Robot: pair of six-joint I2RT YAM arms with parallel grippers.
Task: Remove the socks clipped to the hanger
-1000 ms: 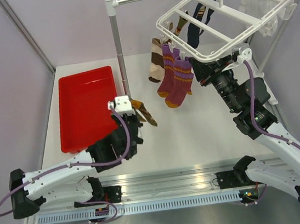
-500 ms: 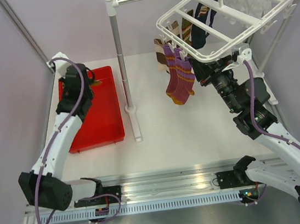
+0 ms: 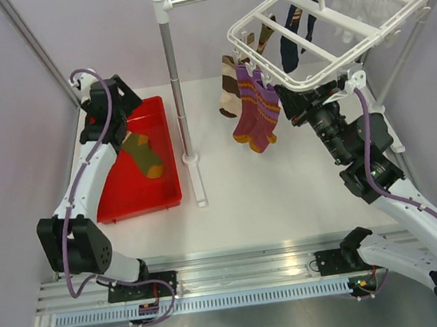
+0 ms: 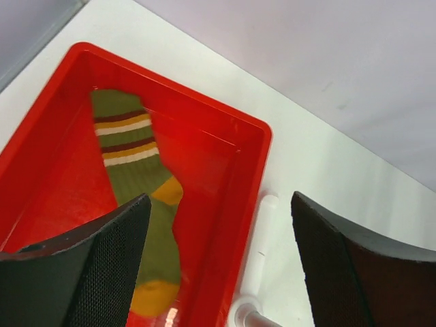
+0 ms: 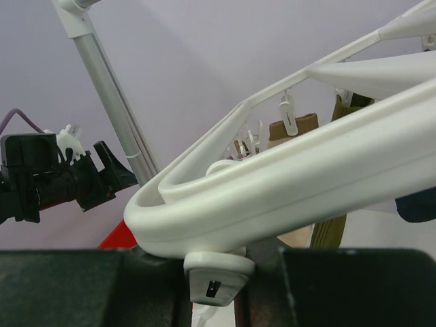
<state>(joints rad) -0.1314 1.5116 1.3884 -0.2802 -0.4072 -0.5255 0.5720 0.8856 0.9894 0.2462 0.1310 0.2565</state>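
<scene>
Spread and empty, the left gripper (image 4: 219, 204) hovers over the red bin (image 3: 127, 201) by the bench's far-left corner, with one olive sock (image 3: 143, 153) lying inside. The right gripper (image 5: 231, 291) pinches the hanger (image 5: 286, 197) above the far-right corner. A hard tug on a sock could swing or unhook the frame. Clipped to it are two purple socks (image 3: 256, 114), two brown-and-cream socks (image 3: 229, 89), one hanging olive sock (image 3: 266, 35) and seemingly two navy socks (image 3: 291, 45). The white socks (image 3: 359, 8) are too blurred to count.
</scene>
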